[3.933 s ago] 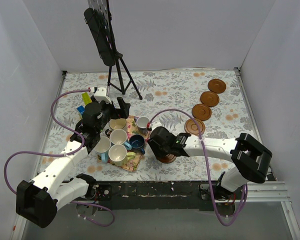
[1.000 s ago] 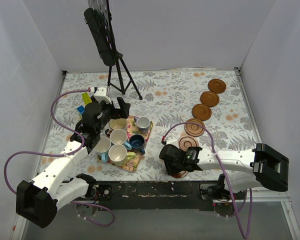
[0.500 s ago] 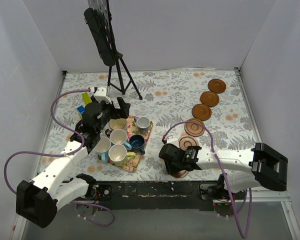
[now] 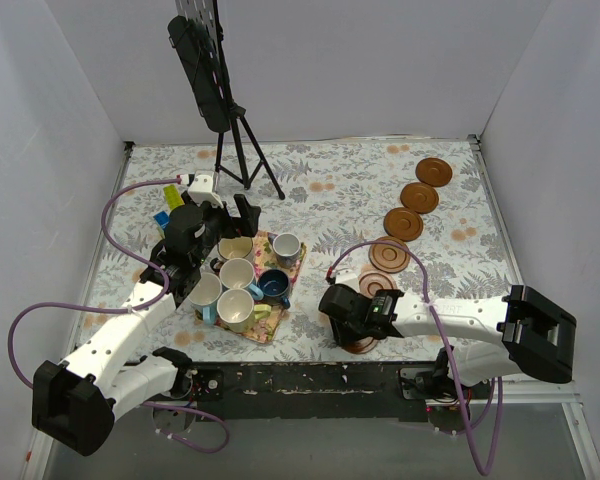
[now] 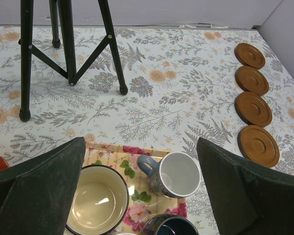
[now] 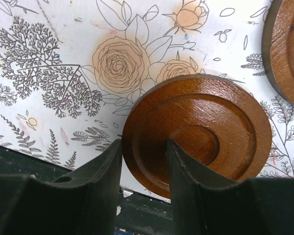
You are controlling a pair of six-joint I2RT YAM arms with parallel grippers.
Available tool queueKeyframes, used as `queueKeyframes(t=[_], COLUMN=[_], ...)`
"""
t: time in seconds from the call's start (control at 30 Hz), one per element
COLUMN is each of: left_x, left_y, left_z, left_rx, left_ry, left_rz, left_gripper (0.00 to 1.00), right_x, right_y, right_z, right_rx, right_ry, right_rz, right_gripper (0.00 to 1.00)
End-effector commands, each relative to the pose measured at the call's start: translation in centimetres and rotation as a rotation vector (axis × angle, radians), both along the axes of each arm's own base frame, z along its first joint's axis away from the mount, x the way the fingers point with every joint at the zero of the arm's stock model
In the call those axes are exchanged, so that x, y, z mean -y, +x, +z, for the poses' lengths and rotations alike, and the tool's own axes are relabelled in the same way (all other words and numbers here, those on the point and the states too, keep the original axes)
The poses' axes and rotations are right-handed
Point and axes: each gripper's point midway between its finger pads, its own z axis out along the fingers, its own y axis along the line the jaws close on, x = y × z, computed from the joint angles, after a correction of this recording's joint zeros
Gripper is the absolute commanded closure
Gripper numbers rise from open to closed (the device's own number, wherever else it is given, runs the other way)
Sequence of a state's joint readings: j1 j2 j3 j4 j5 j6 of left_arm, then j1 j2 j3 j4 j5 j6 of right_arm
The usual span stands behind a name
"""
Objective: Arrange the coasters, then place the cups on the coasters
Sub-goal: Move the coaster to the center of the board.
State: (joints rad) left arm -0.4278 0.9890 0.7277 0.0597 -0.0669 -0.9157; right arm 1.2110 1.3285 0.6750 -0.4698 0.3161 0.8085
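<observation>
While the left gripper (image 5: pixel 141 147) hangs spread wide and empty above the cups (image 4: pixel 237 272) crowded on the floral cloth mat (image 4: pixel 263 330), its arm reaching forward over them, a careless descent there could knock one mug into its neighbours. Further right, the right gripper (image 6: pixel 143 147) is clamped across the rim of the sixth coaster (image 6: pixel 206 132), low at the near edge of the tabletop (image 4: pixel 360 190), its arm stretched flat leftward. That thin pinch could slip, tipping the disc off the edge or against the neighbouring coaster (image 6: pixel 289 49).

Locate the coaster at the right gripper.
Top view, right half, table's near edge: the coaster sits between the right gripper's fingers, just nearer than the five-coaster row.
</observation>
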Motion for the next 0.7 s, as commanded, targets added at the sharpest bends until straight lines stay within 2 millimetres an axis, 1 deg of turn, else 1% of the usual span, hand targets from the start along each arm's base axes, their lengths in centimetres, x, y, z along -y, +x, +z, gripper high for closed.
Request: queueKeyframes(t=[0.0, 0.17, 0.67], left_x=[-0.08, -0.07, -0.03], left_y=[-0.12, -0.10, -0.02], left_z=[0.36, 0.30, 0.09], left_rx=[0.015, 0.014, 0.008], left_ry=[0.007, 0.008, 0.010], left_rz=[0.000, 0.000, 0.000], left_gripper=[0.02, 0.02, 0.02], right_x=[4.12, 4.17, 4.95], right_y=[0.46, 0.68, 0.77], right_z=[-1.91, -1.73, -2.12], right_rx=[0.018, 0.025, 0.024], right_ry=[-0.156, -0.150, -0.169], right_rz=[-0.038, -0.045, -0.055], right_gripper=[0.57, 0.57, 0.57])
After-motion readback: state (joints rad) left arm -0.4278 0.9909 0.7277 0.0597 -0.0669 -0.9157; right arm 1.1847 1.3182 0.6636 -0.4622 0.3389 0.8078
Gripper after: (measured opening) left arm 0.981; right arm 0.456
